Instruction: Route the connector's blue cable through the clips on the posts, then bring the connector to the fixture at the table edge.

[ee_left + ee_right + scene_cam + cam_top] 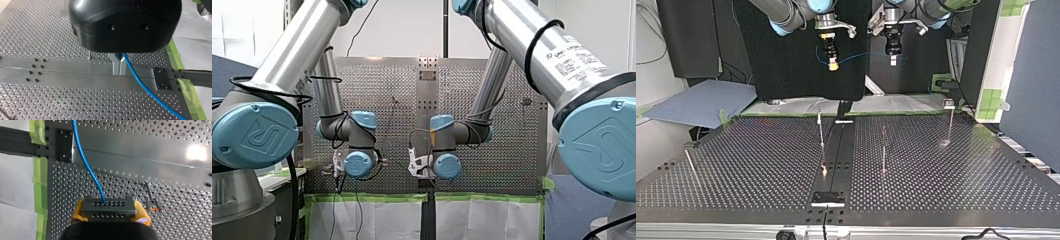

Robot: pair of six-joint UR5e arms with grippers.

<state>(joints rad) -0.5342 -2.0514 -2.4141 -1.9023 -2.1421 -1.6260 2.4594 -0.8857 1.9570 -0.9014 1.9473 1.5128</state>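
Clamping connector (pixel 108 207): right pincer (pixel 109 213) | left pincer (pixel 119 65) pinching blue cable (pixel 140 85) | far end cropped

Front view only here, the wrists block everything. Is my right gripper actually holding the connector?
Observer: Yes. The right wrist view shows the right gripper with its yellow pads clamped on the connector.
Operator: And the cable?
Observer: The blue cable leaves the connector's face. In the left wrist view it runs up to the left gripper, whose metal fingers look shut on it.
Operator: Any clips threaded?
Observer: None that I can see. In the top view the cable hangs in the air between the two grippers, above the perforated table, and no blue shows on any of the posts.
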